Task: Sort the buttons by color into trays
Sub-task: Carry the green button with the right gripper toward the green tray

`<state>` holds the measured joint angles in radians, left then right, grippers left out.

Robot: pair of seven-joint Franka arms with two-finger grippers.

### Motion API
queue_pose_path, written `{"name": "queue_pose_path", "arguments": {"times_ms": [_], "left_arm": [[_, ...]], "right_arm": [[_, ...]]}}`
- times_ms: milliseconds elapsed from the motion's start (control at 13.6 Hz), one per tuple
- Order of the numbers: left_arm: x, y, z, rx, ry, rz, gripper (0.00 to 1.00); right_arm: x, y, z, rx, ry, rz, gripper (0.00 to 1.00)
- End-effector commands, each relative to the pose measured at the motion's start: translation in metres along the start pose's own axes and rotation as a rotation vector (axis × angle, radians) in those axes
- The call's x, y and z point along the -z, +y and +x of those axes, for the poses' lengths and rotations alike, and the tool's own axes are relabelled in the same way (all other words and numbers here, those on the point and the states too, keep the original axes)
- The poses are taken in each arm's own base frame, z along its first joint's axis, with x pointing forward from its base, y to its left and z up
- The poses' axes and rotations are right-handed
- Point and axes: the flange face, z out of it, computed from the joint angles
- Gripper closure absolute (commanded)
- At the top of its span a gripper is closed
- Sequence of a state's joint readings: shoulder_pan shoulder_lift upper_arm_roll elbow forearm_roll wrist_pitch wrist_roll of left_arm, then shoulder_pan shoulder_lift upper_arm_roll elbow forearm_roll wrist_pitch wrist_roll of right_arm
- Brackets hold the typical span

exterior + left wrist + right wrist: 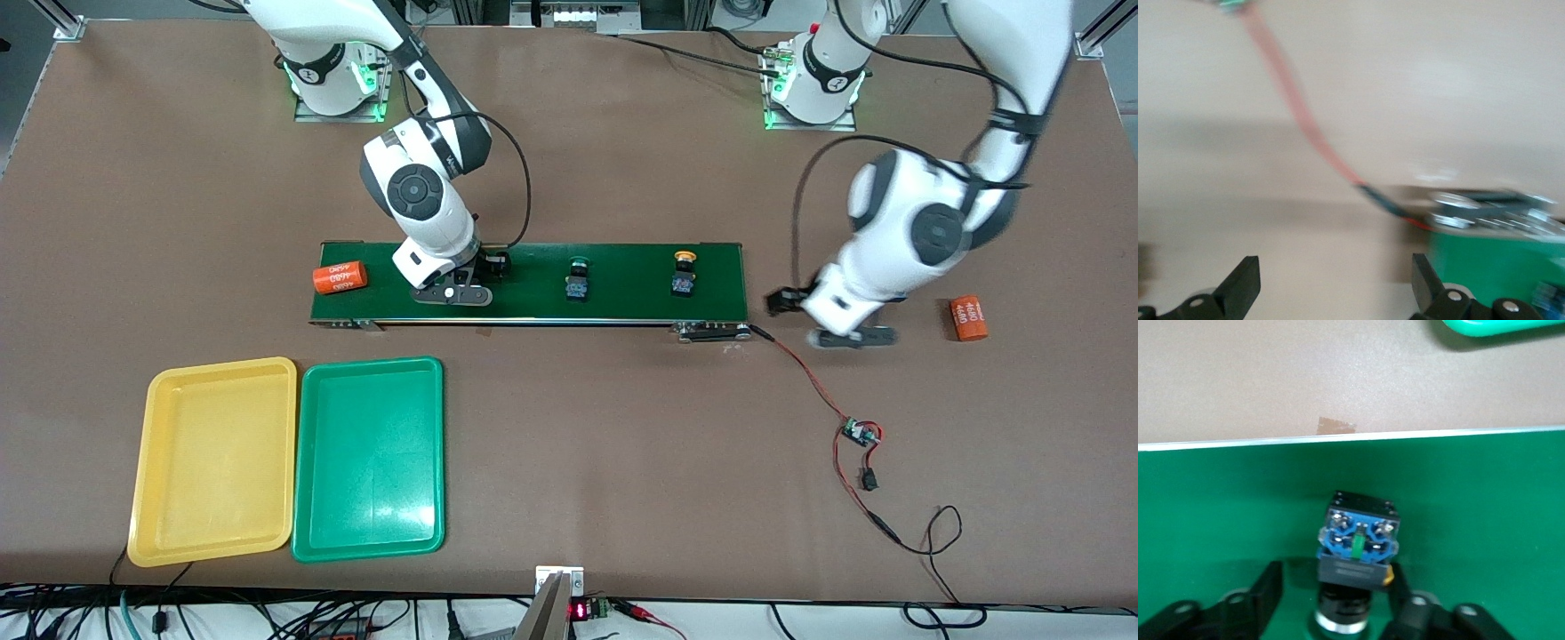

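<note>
On the dark green conveyor belt (622,298) lie three buttons. My right gripper (480,274) is down on the belt, open, with its fingers either side of one button (1358,540). One finger touches the button's body and the other stands a little apart. Its cap's colour is hidden. A green-capped button (578,276) and a yellow-capped button (684,271) lie farther along toward the left arm's end. My left gripper (1335,287) hangs open and empty over bare table just off that end of the belt (1498,267). The yellow tray (213,458) and the green tray (369,458) sit side by side, nearer the front camera.
An orange cylinder (340,277) lies at the belt's right-arm end, another orange cylinder (968,318) beside the left arm's hand. A red wire (805,369) runs from the belt to a small circuit board (858,433) on the table.
</note>
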<state>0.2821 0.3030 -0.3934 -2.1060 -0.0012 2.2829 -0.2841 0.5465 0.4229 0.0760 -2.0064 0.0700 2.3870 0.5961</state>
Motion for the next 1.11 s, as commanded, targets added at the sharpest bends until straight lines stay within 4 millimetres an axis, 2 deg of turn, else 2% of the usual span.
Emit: {"name": "queue_pose_path", "arguments": {"times_ms": [0,74,148,295,369,516,664,738,885,1033], "left_arm": [[-0.015,-0.087,0.014,0.123,-0.045,0.01,0.0],[-0.018,-0.111,0.014,0.128,-0.065,0.03,0.0],[-0.022,-0.128,0.012,0.106,-0.094,0.045,0.0],[-0.028,-0.159,0.009,0.065,-0.114,0.061,0.0],[-0.032,-0.172,0.008,0.009,-0.123,0.091,0.0],[-0.043,-0.175,0.001,-0.03,-0.152,0.104,0.0],[-0.066,-0.179,-0.014,-0.026,-0.199,0.097,0.0],[-0.069,-0.179,-0.015,-0.029,-0.205,0.097,0.0],[-0.073,-0.178,-0.016,-0.032,-0.214,0.095,0.0],[-0.076,-0.179,-0.016,-0.059,-0.219,0.103,0.0]], "right_arm": [[0.014,0.0,0.004,0.03,0.01,0.007,0.92],[0.02,0.0,0.005,0.03,0.018,0.011,0.99],[0.033,0.003,0.006,0.026,0.022,0.012,1.0],[0.073,0.01,0.02,0.026,0.014,-0.002,1.0],[0.101,0.019,0.037,0.04,0.014,-0.006,1.0],[0.155,0.041,0.058,0.067,-0.004,-0.029,1.0],[0.189,0.082,0.076,0.153,-0.013,-0.105,1.0],[0.204,0.091,0.087,0.184,0.012,-0.098,1.0],[0.213,0.105,0.105,0.17,0.043,-0.098,1.0],[0.199,0.121,0.143,0.18,0.09,-0.115,1.0]]}}
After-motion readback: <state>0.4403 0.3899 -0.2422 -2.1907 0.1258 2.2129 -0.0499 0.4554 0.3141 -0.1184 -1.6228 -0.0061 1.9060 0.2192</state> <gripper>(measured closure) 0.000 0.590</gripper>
